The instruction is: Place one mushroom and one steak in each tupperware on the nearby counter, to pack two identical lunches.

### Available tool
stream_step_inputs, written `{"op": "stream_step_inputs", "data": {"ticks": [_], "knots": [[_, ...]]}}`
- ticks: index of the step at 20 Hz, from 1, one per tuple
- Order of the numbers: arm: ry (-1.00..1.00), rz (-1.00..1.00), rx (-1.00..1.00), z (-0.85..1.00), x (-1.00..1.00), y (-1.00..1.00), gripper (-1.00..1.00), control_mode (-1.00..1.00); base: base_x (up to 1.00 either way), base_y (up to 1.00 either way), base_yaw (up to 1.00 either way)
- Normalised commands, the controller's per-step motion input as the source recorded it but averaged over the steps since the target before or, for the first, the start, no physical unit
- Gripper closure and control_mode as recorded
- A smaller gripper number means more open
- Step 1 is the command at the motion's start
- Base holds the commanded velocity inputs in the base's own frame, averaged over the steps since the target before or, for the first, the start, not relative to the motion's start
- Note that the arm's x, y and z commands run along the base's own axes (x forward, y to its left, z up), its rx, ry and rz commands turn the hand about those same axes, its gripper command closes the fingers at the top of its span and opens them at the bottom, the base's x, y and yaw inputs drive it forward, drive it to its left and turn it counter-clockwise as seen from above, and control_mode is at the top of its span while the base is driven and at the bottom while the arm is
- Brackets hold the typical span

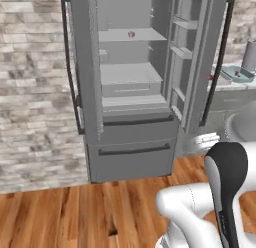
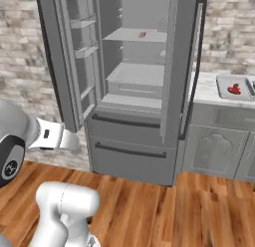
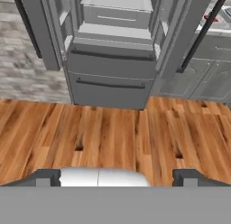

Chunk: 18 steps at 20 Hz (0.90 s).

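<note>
Fridge point(image 1: 131, 87): you had it standing with both upper doors swung wide, presumably so the shelves could be reached from the front.
Steak on shelf point(image 1: 131, 35): a small reddish piece lay on the upper shelf, toward the back; it also showed in the right base view point(image 2: 142, 35). I judged it to be the paler steak, though it was too small to be sure.
Steak in container point(image 2: 234, 89): the bright red one lay inside the light-grey tupperware point(image 2: 222, 91) on the counter point(image 2: 204, 89) just right of the fridge.
Teal tupperware point(image 1: 237, 73): it sat on the same counter, beside a grey cylinder point(image 1: 249, 57); I could not tell its contents.
Mushrooms: I could not make out either one.
Gripper point(image 3: 117, 178): you held it low, looking at the wooden floor point(image 3: 113, 137) and the fridge's drawers, well apart from any food. The finger tips stood wide apart with nothing between them.
Step in hand: by my judgement, you were approaching the fridge for the shelf steak.
</note>
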Motion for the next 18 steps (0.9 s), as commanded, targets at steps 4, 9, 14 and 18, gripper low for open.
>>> {"op": "stream_step_inputs", "data": {"ticks": [4,9,14,18], "knots": [[0.00,0.00,0.00,0.00,0.00,0.00,-1.00,1.00,0.64,0.51,0.00],[0.00,0.00,0.00,0.00,0.00,0.00,-1.00,1.00,0.64,0.02,-0.10],[0.00,0.00,0.00,0.00,0.00,0.00,-1.00,1.00,0.55,-0.05,-0.12],[0.00,0.00,0.00,0.00,0.00,0.00,-1.00,1.00,0.51,0.00,-0.10]]}}
